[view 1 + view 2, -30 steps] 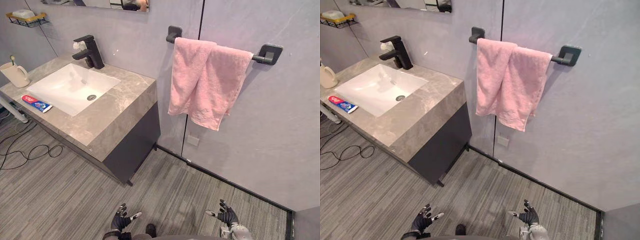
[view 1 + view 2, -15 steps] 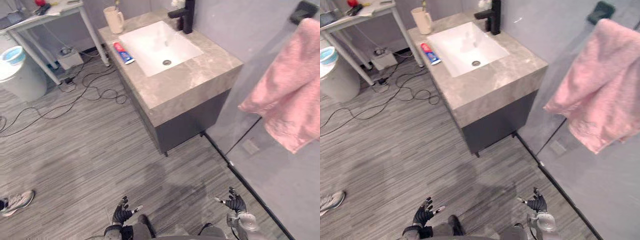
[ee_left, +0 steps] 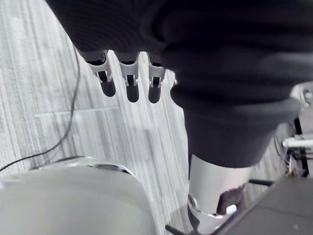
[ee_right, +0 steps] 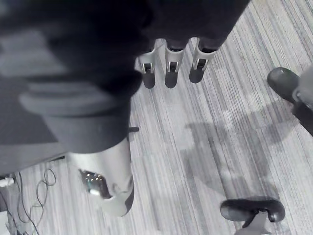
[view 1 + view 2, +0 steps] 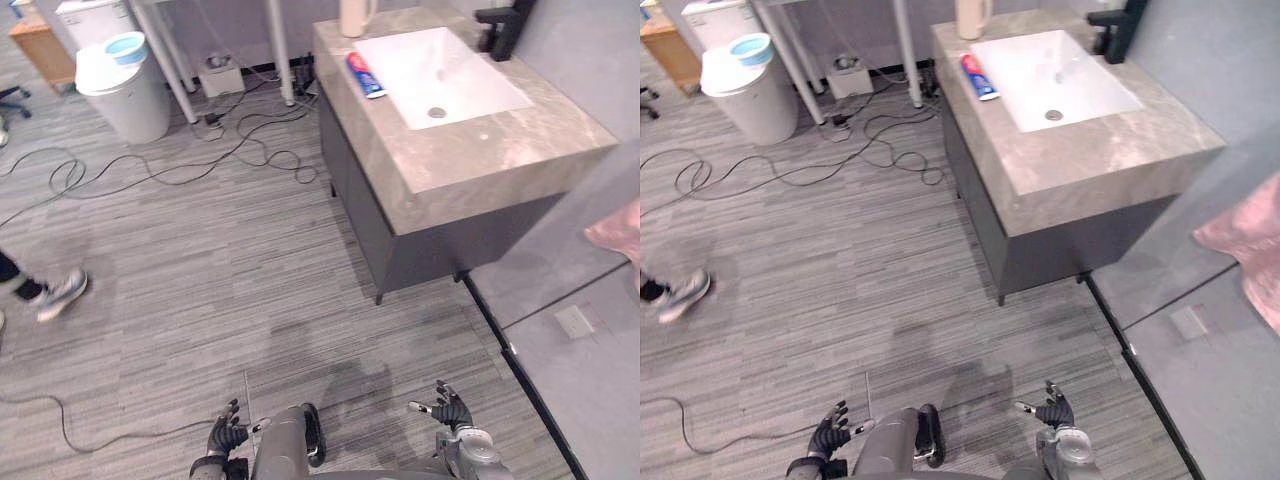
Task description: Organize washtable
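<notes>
From the head camera I saw the washtable (image 5: 480,150) up at 1 o'clock, well apart from both hands. The toothpaste (image 5: 365,75) lay flat on its top, just beside the white sink (image 5: 450,55) at the sink's 9 o'clock. The cup (image 5: 352,14) stood upright at the sink's 11 o'clock, cut off by the edge of view, and the black tap (image 5: 500,28) stood at its 2 o'clock. A corner of pink towel (image 5: 618,232) hung in at 3 o'clock.

The left hand (image 5: 228,437) hung low at 7 o'clock and the right hand (image 5: 452,410) at 5 o'clock, both over the grey floor (image 5: 200,260). Each was spread wide, fingers straight and apart, holding nothing and touching nothing. The wrist cameras showed the same, with straight fingers above bare floor.

A white toilet (image 5: 125,90) with a blue basin on top of it stood at 10 o'clock. A person's shoe (image 5: 62,294) showed at 9 o'clock.
</notes>
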### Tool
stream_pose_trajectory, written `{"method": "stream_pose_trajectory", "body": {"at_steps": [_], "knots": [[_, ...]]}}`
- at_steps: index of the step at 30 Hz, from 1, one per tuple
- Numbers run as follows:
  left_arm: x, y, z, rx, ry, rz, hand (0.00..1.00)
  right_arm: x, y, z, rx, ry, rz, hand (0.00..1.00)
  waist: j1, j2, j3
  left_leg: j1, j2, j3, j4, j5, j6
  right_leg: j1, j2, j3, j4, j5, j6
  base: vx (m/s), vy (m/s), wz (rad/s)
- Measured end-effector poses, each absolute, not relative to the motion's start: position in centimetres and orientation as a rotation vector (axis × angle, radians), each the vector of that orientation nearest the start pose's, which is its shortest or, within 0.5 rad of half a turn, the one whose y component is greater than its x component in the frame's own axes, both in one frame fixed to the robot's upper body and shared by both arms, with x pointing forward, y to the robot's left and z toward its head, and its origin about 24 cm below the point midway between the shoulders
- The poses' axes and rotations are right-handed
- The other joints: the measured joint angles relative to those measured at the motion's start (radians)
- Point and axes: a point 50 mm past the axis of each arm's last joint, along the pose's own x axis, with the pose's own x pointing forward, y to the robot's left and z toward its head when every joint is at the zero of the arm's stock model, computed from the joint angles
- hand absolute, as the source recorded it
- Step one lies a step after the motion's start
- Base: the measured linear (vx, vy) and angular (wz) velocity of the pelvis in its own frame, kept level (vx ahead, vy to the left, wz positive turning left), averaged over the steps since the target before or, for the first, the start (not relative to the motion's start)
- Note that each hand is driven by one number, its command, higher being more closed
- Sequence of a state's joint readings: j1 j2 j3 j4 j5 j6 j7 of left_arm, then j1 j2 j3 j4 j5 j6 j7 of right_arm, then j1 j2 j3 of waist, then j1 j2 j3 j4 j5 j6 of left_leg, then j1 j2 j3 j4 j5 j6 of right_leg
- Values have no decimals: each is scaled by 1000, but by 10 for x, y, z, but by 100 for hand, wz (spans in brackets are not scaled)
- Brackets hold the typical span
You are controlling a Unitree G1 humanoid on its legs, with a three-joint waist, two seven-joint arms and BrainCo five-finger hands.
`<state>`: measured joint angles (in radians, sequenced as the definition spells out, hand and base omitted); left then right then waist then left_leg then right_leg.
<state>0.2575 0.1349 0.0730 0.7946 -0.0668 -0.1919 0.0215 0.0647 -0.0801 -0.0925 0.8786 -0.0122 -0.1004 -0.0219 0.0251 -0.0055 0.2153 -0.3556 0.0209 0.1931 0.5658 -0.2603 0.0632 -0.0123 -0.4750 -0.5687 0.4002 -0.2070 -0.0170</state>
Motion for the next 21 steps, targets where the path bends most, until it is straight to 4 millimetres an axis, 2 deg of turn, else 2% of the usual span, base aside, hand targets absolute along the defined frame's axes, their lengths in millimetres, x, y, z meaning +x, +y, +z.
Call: {"method": "stream_pose_trajectory", "body": {"at_steps": [1, 2, 3, 4, 6, 7, 9, 11, 12, 13, 15, 16, 17, 18, 19, 20, 21], "knots": [[89, 222, -136, 60, 844, 230, 0, 142, -194, -136, -57, 840, -139, 0, 0, -8, 4, 6, -19, -12, 1, -3, 10, -20, 22, 90, 20, -47, -11, 61, 118, 95], [90, 225, -135, 71, 844, 231, 0, 139, -190, -137, -57, 848, -120, 0, -5, -29, 9, 20, -61, -43, 0, -12, 30, -36, 71, 234, 66, -107, 8, 120, 102, 87], [90, 228, -135, 77, 849, 232, 0, 137, -187, -138, -48, 854, -117, 0, 4, -47, 12, 44, -83, -56, -9, -18, 42, -73, 112, 283, 127, -132, 49, 147, 120, 74], [89, 228, -135, 79, 852, 234, 0, 138, -186, -138, -43, 850, -116, 0, 7, -46, 15, 59, -92, -65, -17, -19, 50, -91, 134, 291, 147, -141, 64, 158, 78, 40], [91, 228, -135, 78, 848, 232, 0, 134, -186, -139, -34, 854, -124, 0, -10, -46, 28, 139, -117, -125, -78, -13, 72, -142, 247, 280, 163, -147, 85, 186, 57, 58], [93, 227, -134, 78, 844, 228, 0, 133, -187, -139, -21, 850, -136, 0, -11, -37, 31, 154, -117, -140, -91, -13, 72, -162, 272, 274, 152, -145, 88, 219, 38, 69], [109, 222, -132, 85, 808, 193, 0, 136, -189, -135, -9, 821, -151, 0, -15, -34, 34, 211, -115, -211, -148, -12, 69, -253, 345, 261, 62, -94, 102, 251, 35, 70], [119, 219, -129, 87, 784, 179, 0, 135, -191, -135, -4, 813, -162, 0, -16, -45, 35, 255, -124, -249, -198, -9, 52, -282, 351, 267, -42, -23, 116, 332, -16, 80], [122, 219, -128, 88, 777, 178, 0, 131, -190, -136, 0, 822, -166, 0, -16, -66, 32, 301, -134, -256, -246, -22, 28, -290, 334, 275, -117, 36, 118, 495, -101, 102], [122, 219, -128, 86, 774, 177, 0, 130, -190, -136, 8, 822, -173, 0, -33, -75, 26, 334, -132, -258, -246, -38, 14, -291, 318, 275, -165, 65, 114, 443, -132, 96], [120, 220, -129, 83, 781, 186, 0, 129, -189, -137, 18, 826, -181, 0, -40, -79, 19, 372, -128, -276, -239, -77, -4, -291, 317, 285, -130, 116, 62, 525, -187, 62], [114, 219, -131, 73, 794, 193, 0, 128, -189, -137, 21, 826, -183, 0, -40, -58, 5, 410, -81, -280, -222, -114, -71, -285, 365, 285, -75, 137, 28, 594, -209, 30], [111, 219, -132, 71, 805, 198, 0, 129, -188, -137, 23, 824, -180, 0, -39, -42, -4, 403, -55, -271, -173, -125, -110, -272, 392, 282, -81, 141, 23, 617, -230, 43], [111, 220, -133, 73, 811, 202, 0, 129, -185, -135, 31, 814, -175, 0, -55, -41, -7, 327, -30, -228, 30, -108, -136, -228, 439, 286, -117, 186, -16, 494, -201, 33], [110, 218, -134, 65, 821, 204, 0, 131, -188, -134, 23, 803, -176, 0, -62, -24, -4, 296, 1, -204, 142, -95, -148, -196, 466, 282, -122, 178, -24, 776, -176, -11], [107, 215, -135, 31, 824, 225, 0, 137, -188, -129, 4, 775, -160, 0, -50, 9, -2, 208, 60, -147, 375, 75, -137, -128, 510, 323, -171, 166, -53, 670, -101, -64], [107, 215, -135, 28, 825, 230, 0, 139, -187, -128, 5, 766, -152, 0, -36, 8, 0, 182, 79, -127, 430, 73, -125, -101, 513, 353, -188, 163, -57, 682, -54, -101]]}}
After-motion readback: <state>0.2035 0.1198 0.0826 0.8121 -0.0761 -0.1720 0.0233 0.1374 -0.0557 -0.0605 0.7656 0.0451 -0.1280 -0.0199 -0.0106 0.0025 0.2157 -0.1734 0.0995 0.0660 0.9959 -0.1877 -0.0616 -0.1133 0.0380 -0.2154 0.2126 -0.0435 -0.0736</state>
